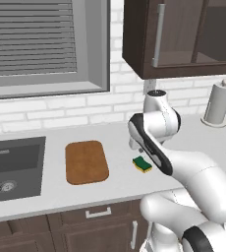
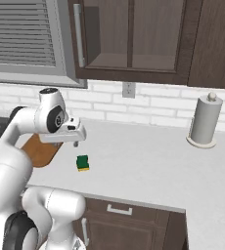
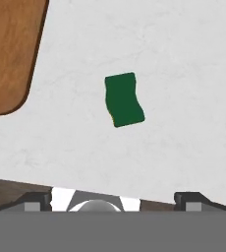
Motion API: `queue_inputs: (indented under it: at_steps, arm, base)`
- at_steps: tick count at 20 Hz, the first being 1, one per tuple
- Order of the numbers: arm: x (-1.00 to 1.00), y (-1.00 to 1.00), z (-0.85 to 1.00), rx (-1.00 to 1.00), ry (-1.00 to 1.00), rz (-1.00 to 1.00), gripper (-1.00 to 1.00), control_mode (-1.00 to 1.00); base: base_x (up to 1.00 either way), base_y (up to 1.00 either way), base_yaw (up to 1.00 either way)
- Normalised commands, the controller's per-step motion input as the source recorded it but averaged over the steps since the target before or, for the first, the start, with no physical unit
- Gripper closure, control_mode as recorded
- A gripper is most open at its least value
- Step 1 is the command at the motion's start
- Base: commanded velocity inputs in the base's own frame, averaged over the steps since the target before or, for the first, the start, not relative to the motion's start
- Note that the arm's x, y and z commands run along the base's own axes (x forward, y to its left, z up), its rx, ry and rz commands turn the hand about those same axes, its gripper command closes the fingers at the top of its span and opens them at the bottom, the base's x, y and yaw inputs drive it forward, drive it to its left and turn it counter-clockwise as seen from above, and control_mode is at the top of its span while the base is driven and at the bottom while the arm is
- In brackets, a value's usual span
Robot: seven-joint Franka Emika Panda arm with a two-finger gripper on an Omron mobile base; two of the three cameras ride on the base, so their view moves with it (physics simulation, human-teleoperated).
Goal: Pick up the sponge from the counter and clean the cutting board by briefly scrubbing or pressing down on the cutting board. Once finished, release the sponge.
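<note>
At the centre of the left base view lie one cutting board [image 1: 86, 162] and, to its right, one sponge [image 1: 142, 164] on the counter [image 1: 51, 194]; one sink [image 1: 12, 167] at left holds nothing visible. In the right base view, the gripper [image 2: 76, 142] hangs above the sponge [image 2: 82, 163], far from one paper towel roll [image 2: 204, 120]. In the hand view, the fingertips [image 3: 35, 201] stand wide apart, holding nothing, with the sponge [image 3: 124, 100] mid-frame.

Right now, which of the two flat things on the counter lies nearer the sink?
The cutting board: brown wood, lying right beside the sink. The small green sponge lies farther away.
</note>
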Motion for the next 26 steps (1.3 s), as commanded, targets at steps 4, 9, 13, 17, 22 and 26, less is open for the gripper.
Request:
queue_inputs:
  at_steps: [4,9,13,17,22,26]
  arm:
    - [0.13,0.0,-0.6,-0.01,0.0,0.02,-1.0,-1.0]
    - [0.04,0.0,-0.48,0.0,0.0,0.03,-1.0,-1.0]
    - [0.06,0.0,-0.24,0.0,0.01,0.01,-1.0,-1.0]
    - [0.19,0.0,-0.17,0.0,0.03,0.02,-1.0,-1.0]
    - [0.35,0.0,-0.17,0.0,0.02,0.04,-1.0,-1.0]
    - [0.42,0.0,-0.13,0.0,0.0,0.03,-1.0,-1.0]
  base:
    - [0.0,0.0,0.0]
    - [0.0,0.0,0.0]
    - [0.0,0.0,0.0]
    - [0.0,0.0,0.0]
    - [0.0,0.0,0.0]
    - [0.0,0.0,0.0]
